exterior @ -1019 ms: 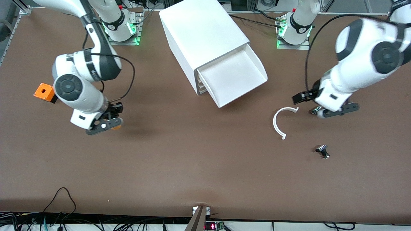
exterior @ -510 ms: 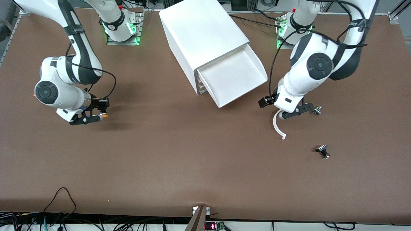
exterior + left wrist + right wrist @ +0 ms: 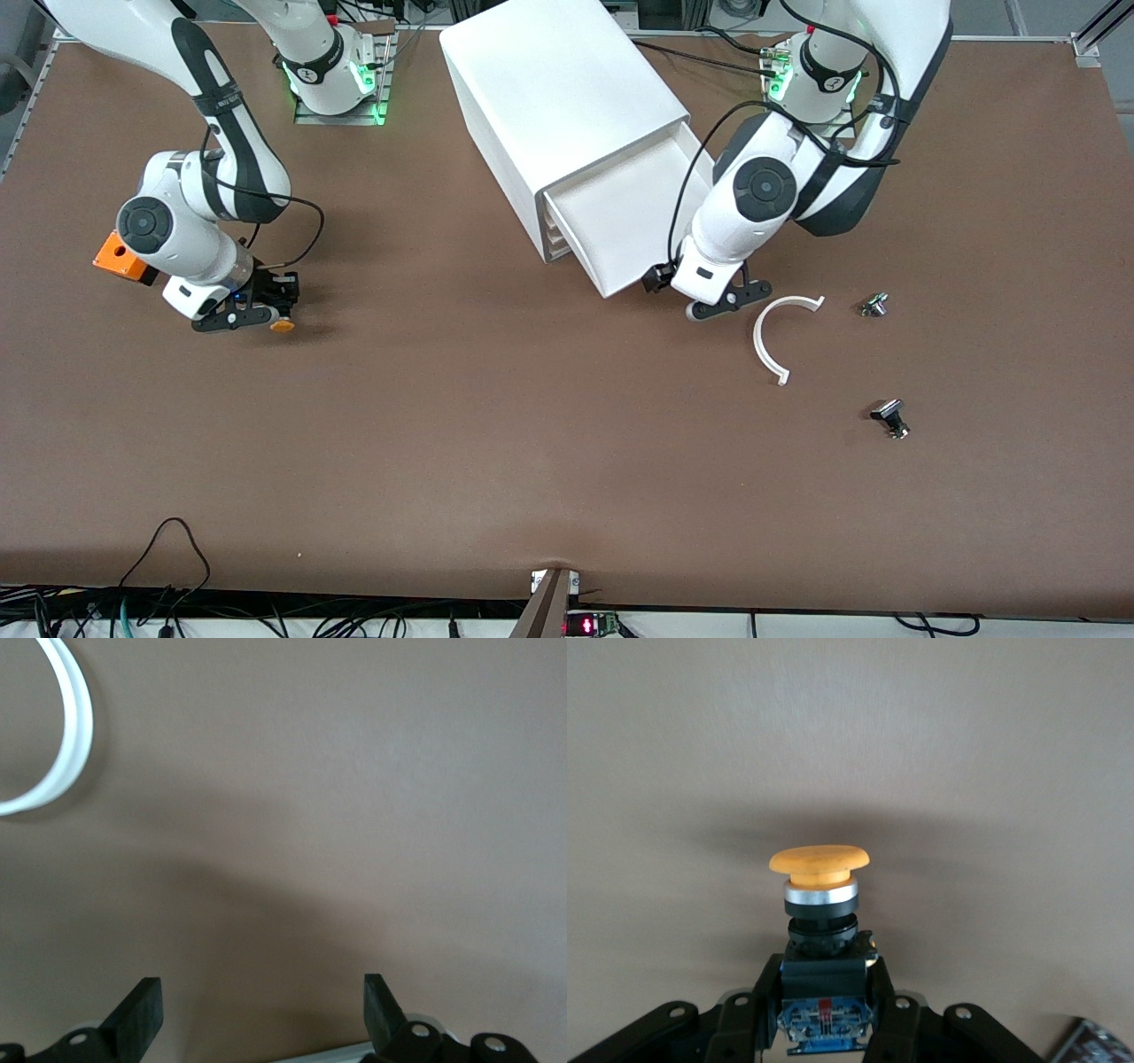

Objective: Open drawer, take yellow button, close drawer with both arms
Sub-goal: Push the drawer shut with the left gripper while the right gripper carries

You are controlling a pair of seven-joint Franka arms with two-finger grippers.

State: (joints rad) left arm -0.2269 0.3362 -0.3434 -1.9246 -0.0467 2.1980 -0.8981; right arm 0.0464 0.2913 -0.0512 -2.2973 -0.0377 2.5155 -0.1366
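Observation:
The drawer (image 3: 642,217), the top one of the white cabinet (image 3: 558,89), stands pulled out and shows nothing inside. My right gripper (image 3: 268,313) is shut on the button (image 3: 283,326), low over the table beside the orange box. In the right wrist view the orange cap (image 3: 819,861) sticks out ahead of the gripper (image 3: 827,981), which clamps the dark blue body (image 3: 827,985). My left gripper (image 3: 726,299) is open and empty, over the table at the drawer's front corner. In the left wrist view the gripper (image 3: 261,1017) has wide-apart fingers (image 3: 140,1017).
An orange box with a hole (image 3: 122,255) sits by the right arm's wrist. A white C-shaped ring (image 3: 772,341) lies beside the left gripper and shows in the left wrist view (image 3: 69,735). Two small black-and-metal parts (image 3: 874,306) (image 3: 890,416) lie toward the left arm's end.
My left arm has swung from the left arm's end of the table, over the ring, to the drawer's front corner. My right gripper has carried the button toward the orange box.

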